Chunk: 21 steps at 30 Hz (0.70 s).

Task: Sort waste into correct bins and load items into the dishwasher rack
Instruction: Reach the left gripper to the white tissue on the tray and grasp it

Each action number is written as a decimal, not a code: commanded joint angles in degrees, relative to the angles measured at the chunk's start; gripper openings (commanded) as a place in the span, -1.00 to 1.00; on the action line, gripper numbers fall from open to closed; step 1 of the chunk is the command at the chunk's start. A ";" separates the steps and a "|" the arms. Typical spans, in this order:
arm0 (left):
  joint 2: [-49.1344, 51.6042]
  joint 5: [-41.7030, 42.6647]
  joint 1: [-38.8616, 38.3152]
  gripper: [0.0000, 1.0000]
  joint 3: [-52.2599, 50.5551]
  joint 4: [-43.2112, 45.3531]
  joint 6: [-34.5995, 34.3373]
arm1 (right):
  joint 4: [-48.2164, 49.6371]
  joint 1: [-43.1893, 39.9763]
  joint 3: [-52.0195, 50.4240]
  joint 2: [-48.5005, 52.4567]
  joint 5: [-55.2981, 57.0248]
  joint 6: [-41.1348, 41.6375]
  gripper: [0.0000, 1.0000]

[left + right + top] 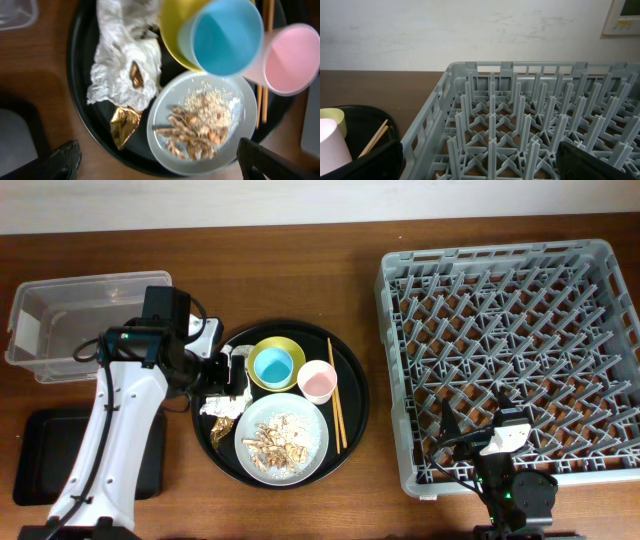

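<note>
**Nothing gripped: left claw (167, 161) over round black tray (357, 395), right claw (479, 162) at grey dishwasher rack (520, 340)**

Above the tray's left part the left claw is hovering, fingers (62, 160) spread wide apart, closing on nothing; below it a crumpled white napkin (125, 60) is lying on the round black tray, a brown bit showing in its folds, a scrap of gold foil (124, 125) touching its lower edge; the pale grey plate (160, 115) is sitting just beside the napkin, carrying beige-and-brown food scraps (200, 125); the light blue cup (273, 365) is standing inside the yellow bowl (258, 380); the pink cup (317, 380) is standing upright just beside them; the chopsticks (336, 395) are lying along the tray's right side, near the pink cup; the clear plastic box (75, 280) and the shallow black rectangular tray (40, 450) are sitting on the tabletop (300, 260), left of the round black tray; the right claw is hovering at the near edge of the grey dishwasher rack, its fingers apart, holding nothing.
</note>
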 commanded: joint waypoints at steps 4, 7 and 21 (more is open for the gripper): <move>0.02 -12.63 0.17 0.98 0.17 4.68 -11.19 | -0.04 -0.35 -0.46 -0.22 0.50 0.46 0.97; 0.02 -7.96 0.17 0.98 0.17 5.51 -12.11 | -0.04 -0.35 -0.46 -0.22 0.50 0.46 0.97; 9.07 -6.21 0.11 0.11 -0.20 9.92 -17.66 | -0.04 -0.35 -0.46 -0.22 0.50 0.46 0.97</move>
